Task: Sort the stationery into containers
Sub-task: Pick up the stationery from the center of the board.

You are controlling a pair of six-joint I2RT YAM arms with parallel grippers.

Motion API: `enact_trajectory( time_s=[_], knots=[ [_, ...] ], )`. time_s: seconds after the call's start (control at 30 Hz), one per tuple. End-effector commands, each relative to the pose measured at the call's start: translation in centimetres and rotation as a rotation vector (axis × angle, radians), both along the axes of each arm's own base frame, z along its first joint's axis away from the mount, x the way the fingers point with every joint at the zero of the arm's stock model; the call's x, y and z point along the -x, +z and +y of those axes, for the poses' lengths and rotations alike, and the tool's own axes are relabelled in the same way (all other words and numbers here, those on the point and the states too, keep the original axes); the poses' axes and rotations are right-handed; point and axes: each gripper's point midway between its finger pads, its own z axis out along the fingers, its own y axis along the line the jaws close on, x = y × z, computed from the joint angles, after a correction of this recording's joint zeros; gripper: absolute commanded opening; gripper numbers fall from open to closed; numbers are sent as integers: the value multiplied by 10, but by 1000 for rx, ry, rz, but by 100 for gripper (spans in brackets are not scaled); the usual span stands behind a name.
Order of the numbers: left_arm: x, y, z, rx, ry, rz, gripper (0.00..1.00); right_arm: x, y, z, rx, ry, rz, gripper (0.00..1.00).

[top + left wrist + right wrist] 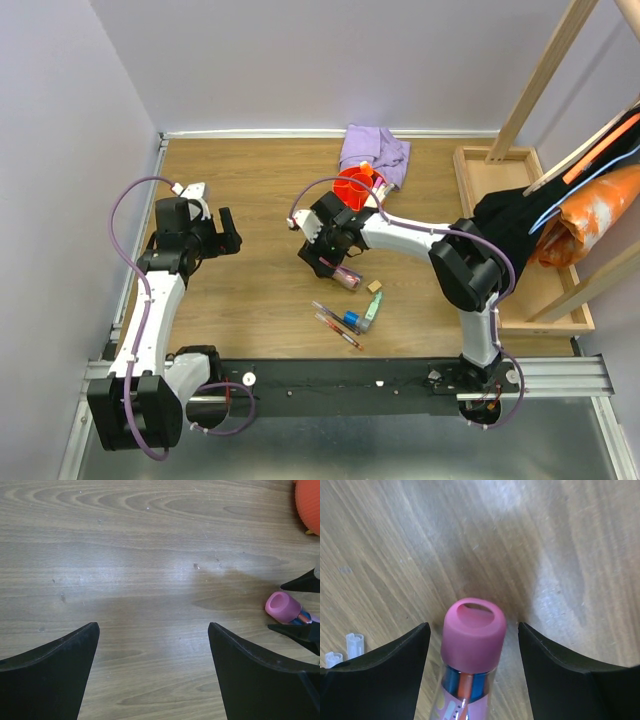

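Nearest, thin pens [338,327] and a mint highlighter [372,312] are seen lying on the table [260,300], not yet sorted. Just beyond, the pink tube [470,680] is straddled by the right gripper [472,626] — jaws spread, a gap kept on each side, presumably for a grasp. Leftward, the left gripper [152,625] is held released over bare wood — likely kept clear. Farthest, the orange cup [357,185] is placed.

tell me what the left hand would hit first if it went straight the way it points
Most likely the wooden tabletop. Nothing lies between the open fingers of the left hand. The pink-capped tube sits well off to one side, out of that line.
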Motion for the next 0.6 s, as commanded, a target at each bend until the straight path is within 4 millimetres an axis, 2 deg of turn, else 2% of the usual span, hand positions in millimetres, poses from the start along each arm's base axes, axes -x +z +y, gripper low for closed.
enact_trajectory(
  time_s=[0.0,0.13,0.23,0.27,0.33,0.37,0.43,0.5,0.53,0.57],
  knots=[
    [-3,-3,-4,26,-19,3,99,13,-3,-7,29,9,22,78],
    [-5,-3,-5,29,-24,13,99,11,-10,-7,43,-3,21,78],
    [-7,-4,-5,29,-25,22,99,6,-14,-7,50,-14,13,63],
    [-7,-3,-6,28,-29,18,99,6,-15,-6,53,-18,10,50],
    [-6,-4,-5,28,-30,24,99,5,-13,-5,51,-15,9,30],
    [-7,-3,-6,25,-37,19,99,3,-7,-6,52,-19,-4,1],
    [-5,-3,-6,20,-43,28,99,-4,15,2,18,-30,-34,1],
    [-6,-1,-5,8,-56,32,99,-10,59,14,-58,-41,-69,1],
    [-6,0,-5,1,-62,31,99,-23,99,29,-136,-52,-127,0],
    [-8,2,-5,-3,-67,27,99,-26,121,34,-169,-75,-133,1]
  ],
)
